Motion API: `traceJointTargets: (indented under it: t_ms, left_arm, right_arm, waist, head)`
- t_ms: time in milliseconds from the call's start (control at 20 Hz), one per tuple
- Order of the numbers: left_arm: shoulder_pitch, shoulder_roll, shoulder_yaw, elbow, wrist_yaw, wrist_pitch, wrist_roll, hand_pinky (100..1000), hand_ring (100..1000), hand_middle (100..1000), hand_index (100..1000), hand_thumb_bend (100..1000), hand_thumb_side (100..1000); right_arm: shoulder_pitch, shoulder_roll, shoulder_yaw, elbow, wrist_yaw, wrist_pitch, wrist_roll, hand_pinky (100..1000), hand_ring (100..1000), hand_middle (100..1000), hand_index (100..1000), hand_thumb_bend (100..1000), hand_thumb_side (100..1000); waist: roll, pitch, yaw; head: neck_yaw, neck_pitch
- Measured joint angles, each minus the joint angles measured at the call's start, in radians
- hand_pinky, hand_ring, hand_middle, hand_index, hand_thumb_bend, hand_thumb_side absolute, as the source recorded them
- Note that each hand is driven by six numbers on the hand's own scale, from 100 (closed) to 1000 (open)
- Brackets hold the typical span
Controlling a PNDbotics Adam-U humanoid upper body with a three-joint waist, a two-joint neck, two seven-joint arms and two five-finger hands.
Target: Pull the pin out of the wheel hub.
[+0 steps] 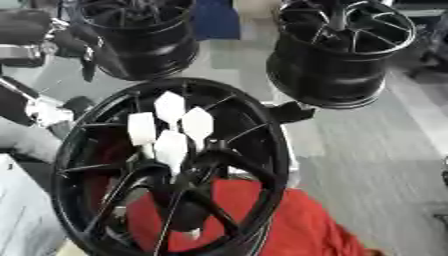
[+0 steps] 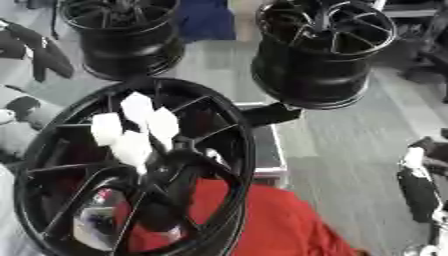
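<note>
A black spoked wheel hub [image 1: 262, 125] stands tilted close in front of me, filling the lower left. My left hand [image 1: 175, 190] is at the left edge, beside the wheel. Four white pins stand bunched by the hub's centre [image 1: 210, 150]. My right hand [image 2: 420, 190] hangs at the right edge of the right eye view, away from the wheel, fingers up and relaxed, holding nothing.
A red cloth [image 1: 289, 220] lies under the wheel. Two more black wheels stand behind it, one at the back left [image 1: 140, 35] and one at the back right [image 1: 337, 50]. Grey floor [image 1: 376, 150] stretches to the right.
</note>
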Motion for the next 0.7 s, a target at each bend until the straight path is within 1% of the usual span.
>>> traceJointTargets:
  t_ms: [200,400,550,650,700]
  left_arm:
    - [-0.007,-0.006,0.000,0.013,-0.021,0.018,-0.018,619,555,768,870,100,317]
    - [-0.018,-0.019,-0.012,0.040,-0.065,0.023,-0.023,614,553,791,873,102,330]
    - [-0.032,-0.035,-0.028,0.067,-0.103,0.019,-0.019,613,553,810,876,185,349]
    - [-0.044,-0.045,-0.042,0.085,-0.131,0.014,-0.014,615,553,805,870,234,357]
    - [-0.051,-0.051,-0.050,0.094,-0.145,0.010,-0.011,617,554,804,868,273,367]
  right_arm:
    - [0.000,0.000,0.000,0.000,0.000,0.000,0.000,525,628,566,747,100,312]
    - [0.000,0.000,0.000,0.000,-0.001,0.000,0.000,525,628,566,747,100,312]
    - [0.000,0.000,0.000,0.000,-0.001,0.000,0.000,525,628,566,747,100,312]
    - [0.001,0.000,0.000,0.000,-0.001,0.000,0.000,525,628,566,747,100,311]
    - [0.001,0.000,0.000,0.000,-0.001,0.000,0.001,525,628,566,747,100,310]
  waist:
    - [0.000,0.000,0.000]
    - [0.000,-0.001,-0.001]
    - [0.000,-0.001,-0.002]
    - [0.000,-0.001,-0.003]
    - [0.000,-0.001,-0.003]
  head:
    - [-0.004,0.000]
    - [-0.009,0.000]
    - [-0.009,0.000]
    - [-0.010,0.000]
    - [-0.010,0.000]
